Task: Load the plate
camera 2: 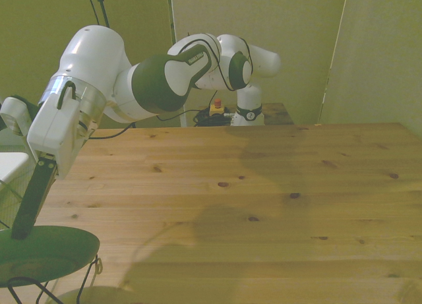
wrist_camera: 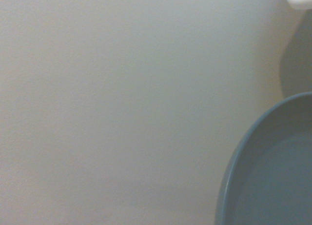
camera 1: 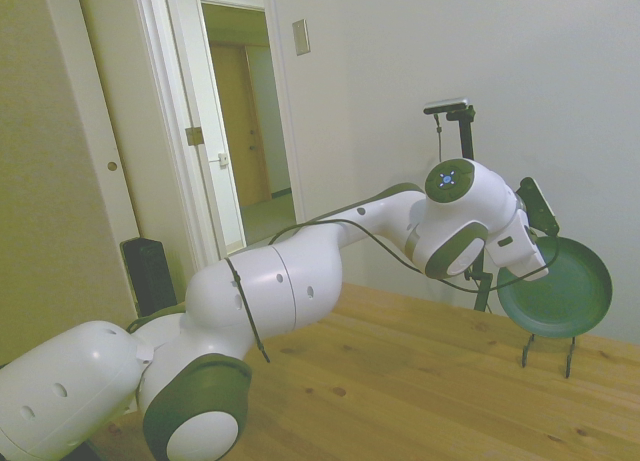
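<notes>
One plate [camera 2: 46,251] half cut off.

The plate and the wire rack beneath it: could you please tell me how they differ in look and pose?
The plate is a solid dark green disc; the wire rack is thin black wire. The plate is tilted, with the end effector at its rim; the wire rack stands on the table. Both are dark.
</notes>
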